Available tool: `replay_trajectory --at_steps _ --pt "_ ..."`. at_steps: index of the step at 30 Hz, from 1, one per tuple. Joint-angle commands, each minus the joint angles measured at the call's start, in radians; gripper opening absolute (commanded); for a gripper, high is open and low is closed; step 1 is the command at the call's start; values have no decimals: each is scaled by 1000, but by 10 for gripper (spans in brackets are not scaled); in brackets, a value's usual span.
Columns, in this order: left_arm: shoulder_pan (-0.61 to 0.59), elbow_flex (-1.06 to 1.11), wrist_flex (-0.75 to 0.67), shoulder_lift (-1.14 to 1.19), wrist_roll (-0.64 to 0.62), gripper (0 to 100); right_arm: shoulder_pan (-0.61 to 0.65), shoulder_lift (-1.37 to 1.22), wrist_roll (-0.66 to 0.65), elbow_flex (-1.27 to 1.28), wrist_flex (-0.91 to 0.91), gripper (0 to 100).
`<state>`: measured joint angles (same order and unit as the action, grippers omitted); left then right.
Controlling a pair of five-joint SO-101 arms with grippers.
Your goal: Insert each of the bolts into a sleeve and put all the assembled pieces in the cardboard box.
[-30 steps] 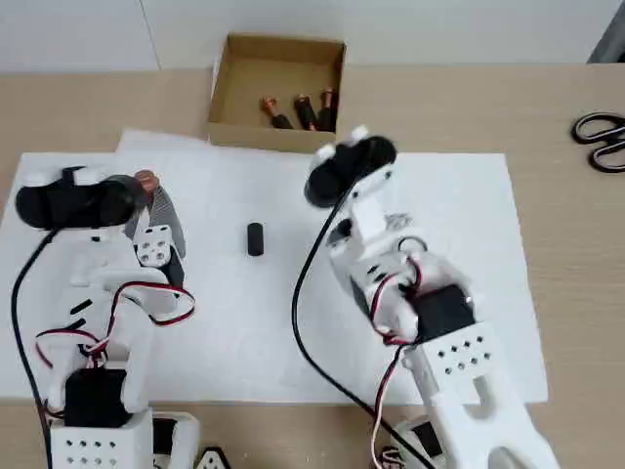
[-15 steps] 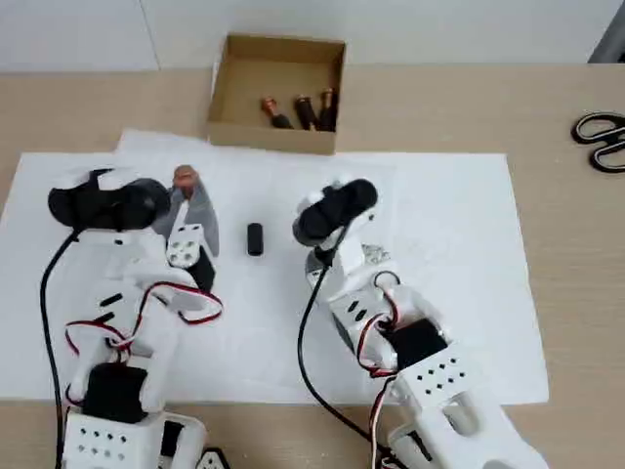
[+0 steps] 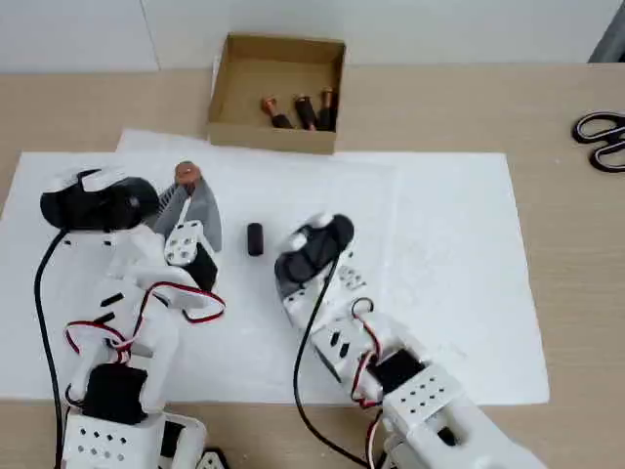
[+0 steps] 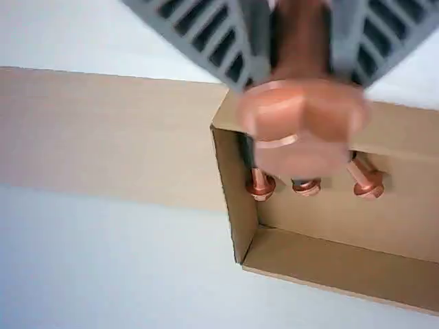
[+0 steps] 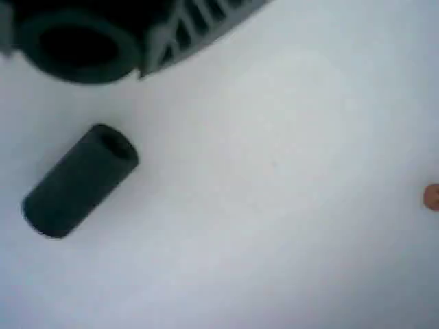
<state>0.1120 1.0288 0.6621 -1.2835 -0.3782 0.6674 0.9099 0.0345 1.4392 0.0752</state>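
Observation:
My left gripper (image 3: 186, 191) is shut on a copper bolt (image 3: 186, 175), held above the white paper with its head toward the cardboard box (image 3: 227, 90). In the left wrist view the bolt (image 4: 302, 123) sits between the grey fingers, and the box (image 4: 236, 199) beyond holds three assembled pieces (image 4: 306, 186). A loose black sleeve (image 3: 255, 238) lies on the paper between the arms. My right gripper (image 3: 298, 262) hovers just right of it. In the right wrist view that gripper (image 5: 75, 27) looks shut on another black sleeve (image 5: 82, 48), with the loose sleeve (image 5: 79, 179) below it.
A white paper sheet (image 3: 439, 254) covers the table's middle. Black scissors (image 3: 601, 140) lie at the far right edge. The box stands at the back, just past the paper. The paper's right half has free room.
The right arm has drawn back from near the box toward the front and left, ending beside the loose sleeve. The left arm shifted right with the bolt, then held.

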Motion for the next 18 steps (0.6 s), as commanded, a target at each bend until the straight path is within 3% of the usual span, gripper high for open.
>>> replay_trajectory --at_steps 1,5,10,18 --pt "14 -5 -9 -18 -9 7 16 99 9 51 -119 5" --pt "75 19 -11 -18 -9 7 21 246 9 129 -131 5" --pt "103 39 -14 -17 -6 7 59 397 9 155 -10 4" --pt "157 44 -14 -18 -9 8 76 417 12 153 25 4"
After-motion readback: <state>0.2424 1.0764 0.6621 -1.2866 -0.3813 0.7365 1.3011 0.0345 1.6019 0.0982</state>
